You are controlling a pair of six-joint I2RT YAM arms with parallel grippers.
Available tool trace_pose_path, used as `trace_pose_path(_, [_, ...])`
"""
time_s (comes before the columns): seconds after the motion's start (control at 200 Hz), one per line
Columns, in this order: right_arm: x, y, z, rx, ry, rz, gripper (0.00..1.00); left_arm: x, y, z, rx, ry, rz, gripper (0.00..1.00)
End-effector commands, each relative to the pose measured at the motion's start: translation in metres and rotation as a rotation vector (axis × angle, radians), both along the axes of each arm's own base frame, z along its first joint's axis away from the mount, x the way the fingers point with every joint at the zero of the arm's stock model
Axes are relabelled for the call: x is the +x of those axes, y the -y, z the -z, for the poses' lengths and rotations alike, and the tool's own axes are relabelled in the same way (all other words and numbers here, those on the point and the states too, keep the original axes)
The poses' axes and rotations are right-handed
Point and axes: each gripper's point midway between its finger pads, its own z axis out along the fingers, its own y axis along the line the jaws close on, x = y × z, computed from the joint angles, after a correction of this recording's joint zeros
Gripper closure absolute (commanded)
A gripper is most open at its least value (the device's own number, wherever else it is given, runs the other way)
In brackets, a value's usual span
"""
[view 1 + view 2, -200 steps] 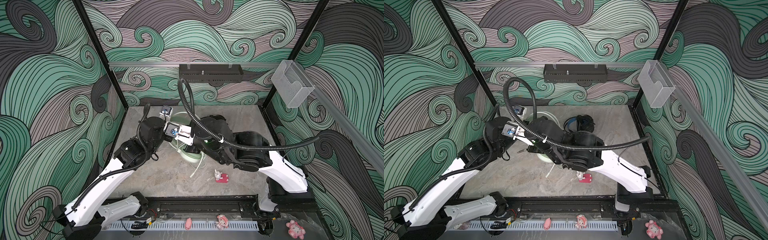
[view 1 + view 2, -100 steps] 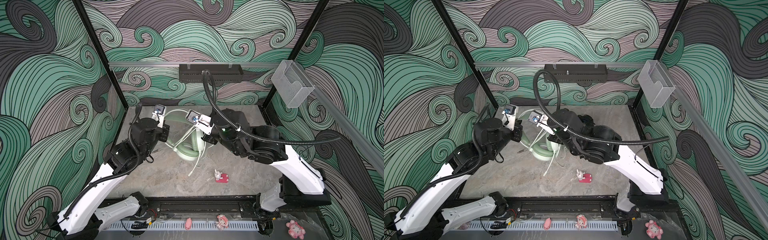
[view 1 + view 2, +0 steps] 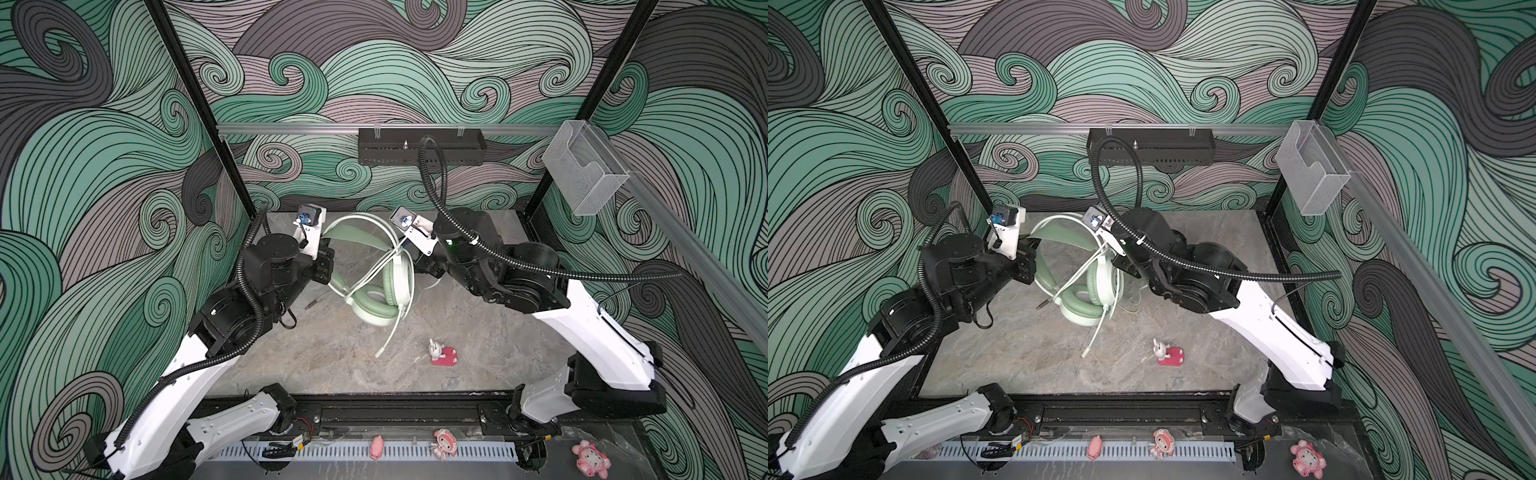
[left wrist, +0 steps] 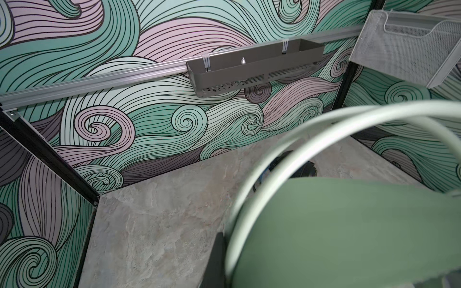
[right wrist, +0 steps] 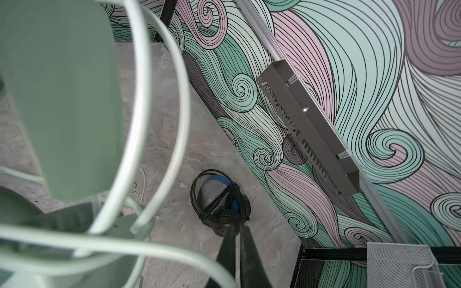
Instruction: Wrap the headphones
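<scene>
Mint-green headset (image 3: 374,305) is held up over the table (image 3: 332,365) by the left gripper (image 3: 329,270), closed on its band. The right gripper (image 5: 237,239) is almost closed, with nothing seen in it. The whitish cable (image 3: 392,328) lies loose, so its loops may be shaken off.

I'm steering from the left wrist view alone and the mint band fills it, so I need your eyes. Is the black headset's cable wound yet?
Observer: It looks so. In the right wrist view the black headset lies on the table with several cable strands running across its band.
Operator: Any mint cable loose?
Observer: Yes. In both top views a whitish strand trails from the mint headset toward the table's front edge.
Operator: Any clutter there?
Observer: A small red and white toy sits in front, apart from the strand.
</scene>
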Motion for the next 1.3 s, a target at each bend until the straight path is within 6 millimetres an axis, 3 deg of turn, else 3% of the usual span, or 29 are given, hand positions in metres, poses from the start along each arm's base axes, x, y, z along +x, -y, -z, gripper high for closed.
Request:
trace_pose_path(0.0, [0.003,0.025,-0.027,0.193,0.012,0.051,0.87,-0.014,-0.002,-0.038,-0.148,0.061,0.027,1.00])
trace_pose_path(0.275, [0.011,0.014,-0.022,0.283,-0.032,-0.004,0.81,-0.025,0.015,-0.061,-0.315,0.055,0.131,1.00])
trace_pose_path(0.43, [0.017,0.013,-0.019,0.376,-0.060,-0.019,0.79,-0.033,0.008,-0.090,-0.487,0.100,0.126,1.00])
trace_pose_path(0.6, [0.021,0.007,-0.016,0.519,-0.107,-0.079,0.79,-0.040,0.008,-0.120,-0.559,0.140,0.156,1.00])
trace_pose_path(0.72, [0.015,-0.007,-0.024,0.653,-0.117,-0.189,0.74,-0.042,0.013,-0.137,-0.606,0.149,0.196,1.00])
trace_pose_path(0.841, [0.011,-0.018,-0.018,0.700,-0.143,-0.253,0.69,-0.044,0.018,-0.155,-0.674,0.165,0.228,1.00])
trace_pose_path(0.991, [0.002,-0.032,-0.025,0.780,-0.159,-0.365,0.63,-0.043,0.019,-0.170,-0.752,0.188,0.241,1.00])
trace_pose_path(1.106, [0.001,-0.040,-0.017,0.818,-0.208,-0.390,0.54,-0.041,0.022,-0.179,-0.772,0.197,0.254,1.00])
trace_pose_path(1.296, [0.011,-0.051,0.014,0.923,-0.323,-0.390,0.41,-0.041,0.026,-0.195,-0.800,0.215,0.278,1.00])
